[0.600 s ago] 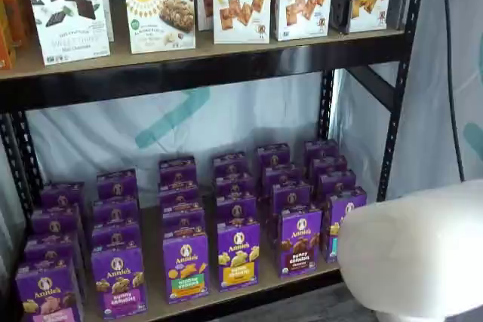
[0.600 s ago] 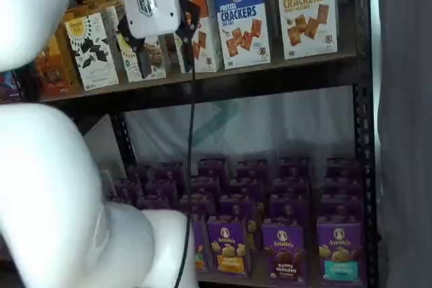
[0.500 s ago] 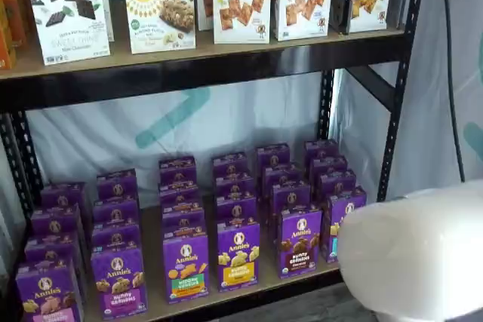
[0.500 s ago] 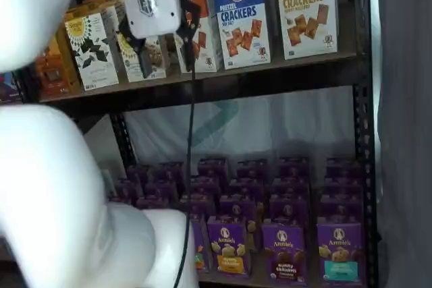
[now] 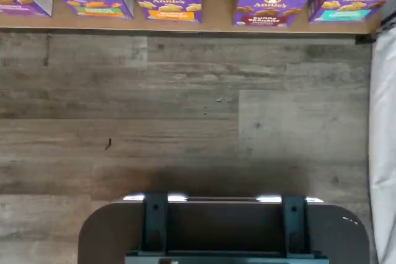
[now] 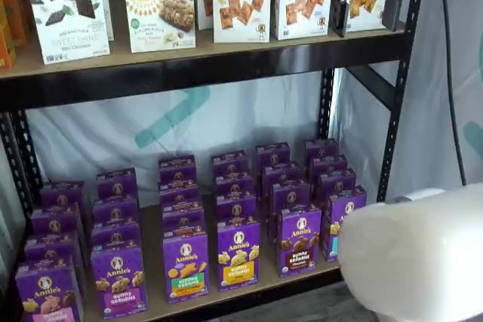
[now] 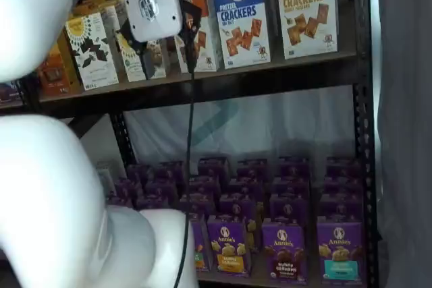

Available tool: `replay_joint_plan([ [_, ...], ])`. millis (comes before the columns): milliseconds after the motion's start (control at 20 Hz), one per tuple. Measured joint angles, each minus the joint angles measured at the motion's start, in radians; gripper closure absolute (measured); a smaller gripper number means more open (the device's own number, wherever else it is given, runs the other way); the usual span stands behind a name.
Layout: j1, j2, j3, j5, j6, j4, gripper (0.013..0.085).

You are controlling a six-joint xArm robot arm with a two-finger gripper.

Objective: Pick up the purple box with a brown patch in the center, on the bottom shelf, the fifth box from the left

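While the gripper [image 6: 364,1] hangs high with fingers spread and empty, the approach is only starting: next, descend to the purple box [image 6: 299,240] on the bottom shelf [image 6: 249,286].

**Cardboard, board, metal and plank**

The small purple printed-cardboard box with brown cookies [image 6: 299,241] has a smooth, faintly glossy face. The tan bottom shelf board [image 5: 218,24] looks matt, like pressed wood. The black metal rack frame [image 6: 395,96] has a dull painted finish. The grey wood-grain plank floor [image 5: 185,109] is matt and streaked. The gripper's white body [image 7: 151,1] looks like smooth plastic.
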Motion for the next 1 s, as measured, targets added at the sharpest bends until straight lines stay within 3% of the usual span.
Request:
replay_joint_plan([
  [450, -0.02, -0.023, 0.113, -0.083, -0.015, 0.021, 0.013],
  [650, -0.038, -0.04, 0.199, -0.135, -0.028, 0.045, 0.013],
  [1000, -0.033, -0.086, 0.38, -0.259, -0.03, 0.042, 0.013],
])
